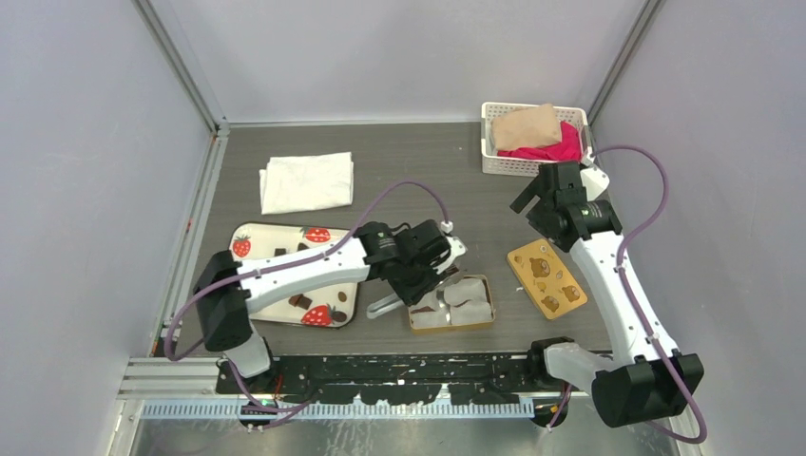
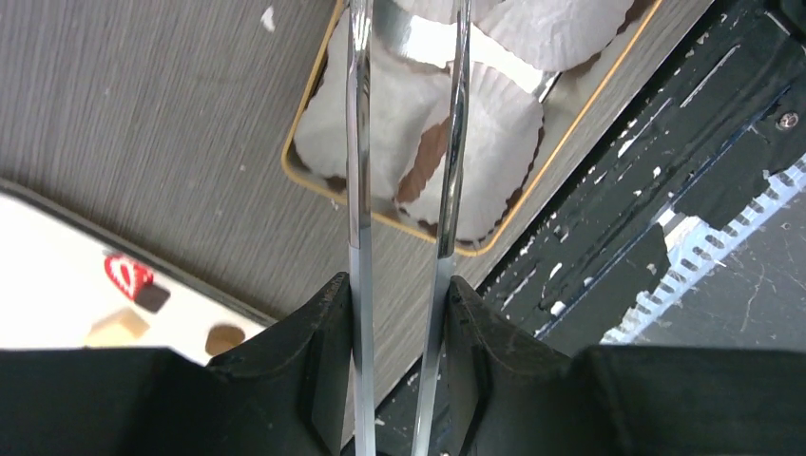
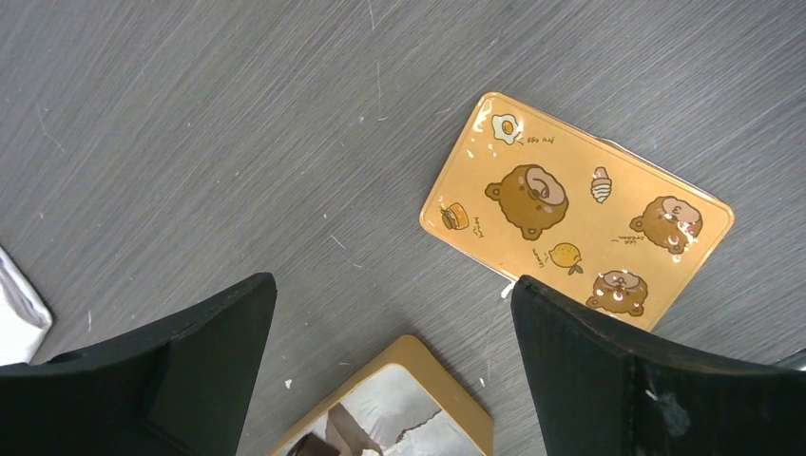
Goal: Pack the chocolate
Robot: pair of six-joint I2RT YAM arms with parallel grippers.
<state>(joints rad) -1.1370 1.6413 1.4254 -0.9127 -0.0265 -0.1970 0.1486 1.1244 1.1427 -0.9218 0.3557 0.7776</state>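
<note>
Chocolate (image 1: 300,302) partly behind arm (image 1: 304,266), tongs (image 2: 357,190) cut off at tips

Only writing is some tiny scribbled captions on the golden bear lid (image 3: 570,214). Too small to read, maybe "egg" beside the fried egg.

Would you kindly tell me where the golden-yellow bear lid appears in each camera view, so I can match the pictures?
Top external: the lid lies right of centre, beside the open tin.
Left wrist: not in it.
Right wrist: the lid lies right of centre, printed side up.
Shared landmark: the tin, holding white paper cups: upper middle in left wrist, bottom edge in right wrist.
</note>
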